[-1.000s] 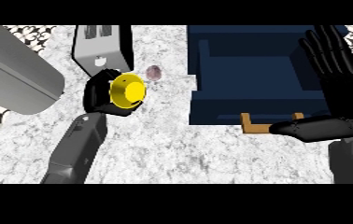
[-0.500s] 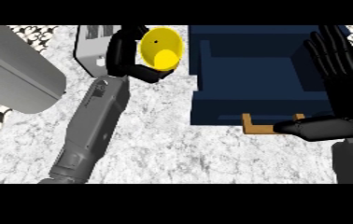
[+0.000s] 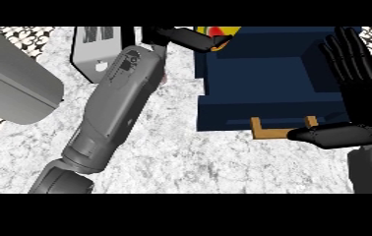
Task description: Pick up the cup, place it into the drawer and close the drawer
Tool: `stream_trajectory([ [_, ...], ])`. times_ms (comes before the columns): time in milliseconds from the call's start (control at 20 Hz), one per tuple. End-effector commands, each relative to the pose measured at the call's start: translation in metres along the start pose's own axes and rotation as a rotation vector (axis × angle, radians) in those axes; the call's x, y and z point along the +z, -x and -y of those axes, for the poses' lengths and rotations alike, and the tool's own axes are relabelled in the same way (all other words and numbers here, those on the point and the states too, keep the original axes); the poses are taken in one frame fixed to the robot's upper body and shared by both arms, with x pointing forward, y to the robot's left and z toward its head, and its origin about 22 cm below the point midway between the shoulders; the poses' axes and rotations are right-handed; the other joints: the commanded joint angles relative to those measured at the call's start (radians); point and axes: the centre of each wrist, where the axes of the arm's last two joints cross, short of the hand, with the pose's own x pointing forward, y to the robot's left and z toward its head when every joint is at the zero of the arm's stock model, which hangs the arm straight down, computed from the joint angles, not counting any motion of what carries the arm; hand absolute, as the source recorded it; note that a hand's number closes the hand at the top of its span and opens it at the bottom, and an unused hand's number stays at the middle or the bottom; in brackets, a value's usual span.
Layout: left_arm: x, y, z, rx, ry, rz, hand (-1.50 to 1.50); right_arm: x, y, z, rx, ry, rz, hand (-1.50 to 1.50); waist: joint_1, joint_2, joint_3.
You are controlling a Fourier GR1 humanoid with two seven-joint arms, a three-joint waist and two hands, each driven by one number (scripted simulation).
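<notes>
The left hand (image 3: 178, 37) is at the far edge of the view, at the end of the grey left forearm (image 3: 116, 107), which crosses the marble counter (image 3: 181, 161) diagonally from the near left. Its black fingers (image 3: 198, 41) are curled around the yellow cup (image 3: 228, 32), and the far edge of the view cuts most of it off. Only a small yellow part with a bit of red shows above the fingers, so I cannot tell which way the mouth of the cup points or how its long axis lies. The cup is held at the far left corner of the dark blue drawer (image 3: 269, 77), just at the rim of it.

The drawer is pulled open, and its wooden handle (image 3: 280, 130) is on the near side. The right hand (image 3: 355, 92) is at the right edge, beside the drawer, with fingers straight and pointing to the far side; it holds nothing, and its thumb lies close to the handle.

A white box with slots (image 3: 94, 50) stands left of the left hand. A plain grey object (image 3: 22, 90) is at the left edge.
</notes>
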Motion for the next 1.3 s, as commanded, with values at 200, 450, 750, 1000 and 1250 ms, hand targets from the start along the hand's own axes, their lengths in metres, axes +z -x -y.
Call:
stream_trajectory([
  [200,-0.012,0.006,0.030,-0.107,0.021,-0.205,1.50,-0.006,-0.008,-0.011,-0.005,0.003,0.017,-1.50,-0.025,0.008,0.000],
  [450,-0.011,0.016,0.034,-0.210,-0.001,-0.267,1.50,-0.021,-0.009,-0.013,-0.030,-0.059,0.047,-1.50,-0.079,0.023,0.001],
  [750,-0.001,0.030,0.034,-0.271,0.135,-0.400,1.50,-0.027,-0.011,-0.015,-0.028,-0.079,0.071,-1.50,-0.127,0.034,0.002],
  [1000,0.007,0.039,0.031,-0.281,0.166,-0.418,-1.50,-0.025,-0.007,-0.024,-0.038,-0.135,0.076,-1.50,-0.164,0.047,0.002],
  [1250,0.018,0.046,0.027,-0.155,0.087,-0.371,-1.50,-0.036,-0.017,-0.047,-0.137,-0.248,0.118,-1.50,-0.187,0.049,0.000],
])
